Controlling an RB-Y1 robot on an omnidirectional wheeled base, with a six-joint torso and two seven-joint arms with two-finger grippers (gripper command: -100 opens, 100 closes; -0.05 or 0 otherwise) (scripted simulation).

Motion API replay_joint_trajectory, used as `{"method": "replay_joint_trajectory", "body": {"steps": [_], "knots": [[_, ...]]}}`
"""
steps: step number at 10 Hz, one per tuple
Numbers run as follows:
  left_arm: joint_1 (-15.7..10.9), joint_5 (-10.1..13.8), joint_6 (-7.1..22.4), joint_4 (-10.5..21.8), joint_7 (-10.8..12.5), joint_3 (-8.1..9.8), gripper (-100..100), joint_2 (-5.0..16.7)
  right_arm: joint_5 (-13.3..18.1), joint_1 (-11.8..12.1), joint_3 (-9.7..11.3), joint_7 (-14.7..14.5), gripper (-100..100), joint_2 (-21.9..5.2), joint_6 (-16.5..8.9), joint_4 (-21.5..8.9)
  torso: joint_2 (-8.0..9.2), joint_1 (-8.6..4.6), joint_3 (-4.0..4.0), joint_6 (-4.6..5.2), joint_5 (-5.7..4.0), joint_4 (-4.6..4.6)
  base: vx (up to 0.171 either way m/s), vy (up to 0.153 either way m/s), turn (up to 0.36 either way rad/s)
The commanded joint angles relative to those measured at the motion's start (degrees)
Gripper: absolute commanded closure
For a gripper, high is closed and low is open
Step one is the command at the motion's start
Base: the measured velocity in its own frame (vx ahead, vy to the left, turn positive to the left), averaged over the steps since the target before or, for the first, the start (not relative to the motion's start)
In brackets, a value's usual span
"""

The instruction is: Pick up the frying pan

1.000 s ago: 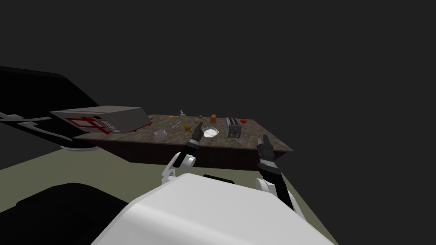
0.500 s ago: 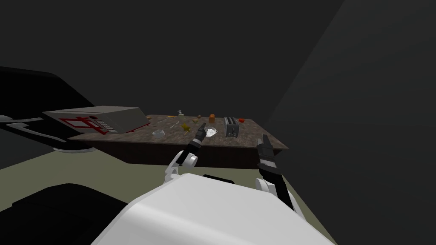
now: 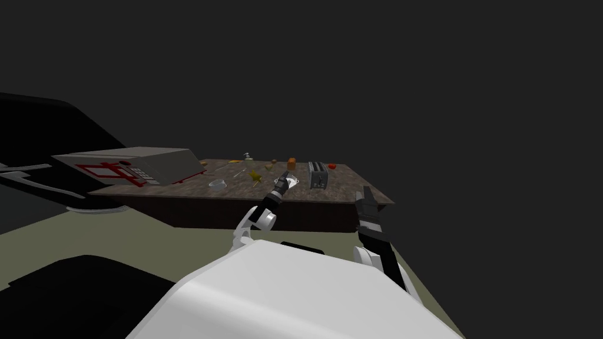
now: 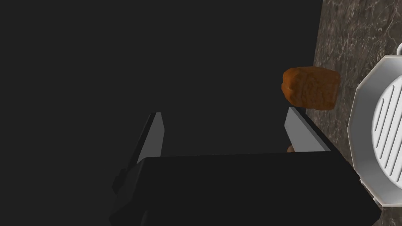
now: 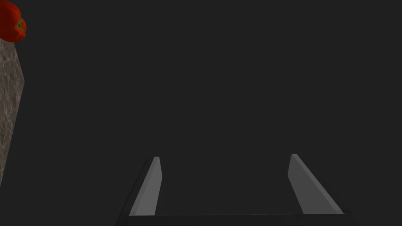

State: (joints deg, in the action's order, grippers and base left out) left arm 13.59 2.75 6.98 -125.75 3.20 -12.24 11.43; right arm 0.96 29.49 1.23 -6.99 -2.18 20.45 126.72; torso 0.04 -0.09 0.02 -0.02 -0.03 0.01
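The frying pan [image 3: 294, 183] is a pale grey, round pan with a ribbed white inside, lying on the brown marbled counter [image 3: 347, 183] just left of the toaster. My left gripper [image 3: 285, 178] reaches over the counter's front edge and hangs at the pan's near left rim, covering part of it. In the left wrist view the pan [image 4: 382, 129] lies beside the gripper, outside the open left gripper [image 4: 223, 113], which holds nothing. My right gripper [image 3: 366, 194] stands open [image 5: 224, 157] near the counter's right front corner, empty.
A brown loaf [image 4: 311, 87] sits behind the pan. A toaster [image 3: 318, 175], a red pepper [image 3: 331, 166], a glass bowl [image 3: 217, 184] and several small items share the counter. A microwave [image 3: 135, 165] with its door closed stands at the left end.
My left arm has stretched forward and to the right, bringing its gripper over the pan's near rim. The head view has shifted slightly. The right arm has stayed put.
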Motion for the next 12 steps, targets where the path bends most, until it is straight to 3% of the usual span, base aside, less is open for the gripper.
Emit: {"method": "replay_joint_trajectory", "body": {"steps": [1, 12], "knots": [[-1.1, 0.5, 2.9, 0.1, 0.3, -0.68, -100, 0.0, 0.0, 0.0, 0.0, 0.0, 0, 0.0, 0.0, 0.0, 0.0, 0.0, 0.0, 0.0, 0.0, 0.0, -0.008, -0.032, -0.024], [-6.2, 1.5, 20.5, 1.4, 1.5, -1.91, -100, -0.6, 0.0, 0.0, 0.0, 0.0, 0, 0.0, 0.0, 0.0, -0.11, 0.1, -0.06, -0.01, 0.02, -0.02, 0.006, -0.015, -0.007]]}}
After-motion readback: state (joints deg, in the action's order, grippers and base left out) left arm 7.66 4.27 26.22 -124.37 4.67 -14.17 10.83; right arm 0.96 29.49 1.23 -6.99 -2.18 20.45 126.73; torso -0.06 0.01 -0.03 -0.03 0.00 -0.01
